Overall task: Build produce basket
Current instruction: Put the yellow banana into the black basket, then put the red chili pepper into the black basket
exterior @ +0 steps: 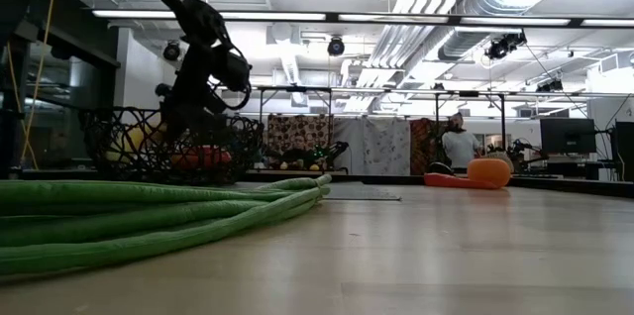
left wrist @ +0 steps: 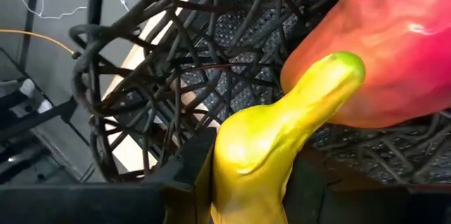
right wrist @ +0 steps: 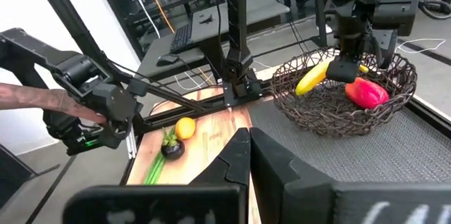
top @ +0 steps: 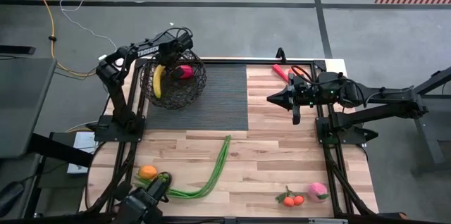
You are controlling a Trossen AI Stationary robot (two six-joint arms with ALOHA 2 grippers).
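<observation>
The black wire basket [top: 173,82] stands on a dark mat at the table's far left. In it lie a yellow banana [top: 158,82] and a red-pink fruit [top: 184,71]. My left gripper [top: 171,69] reaches down into the basket and is part open around the banana [left wrist: 268,146], whose green tip lies against the red-pink fruit [left wrist: 394,48]. My right gripper [top: 271,98] hovers shut over the table's right half, away from all produce; its fingertips [right wrist: 248,139] meet in the right wrist view. My left gripper has the banana between its two fingers [left wrist: 184,182], close behind its green-tipped end [left wrist: 331,76]. The fingers come from above, pointing down into the basket, and lie across the banana. The banana's other end [right wrist: 301,85] slants toward the basket's wire wall.
Along the near edge lie long green stalks [top: 211,175], an orange [top: 147,172], a dark purple eggplant [top: 162,179], small oranges [top: 292,199] and a pink fruit [top: 318,191]. A red item [top: 282,71] lies at the far right. A person's arm [right wrist: 32,101] shows beyond the table.
</observation>
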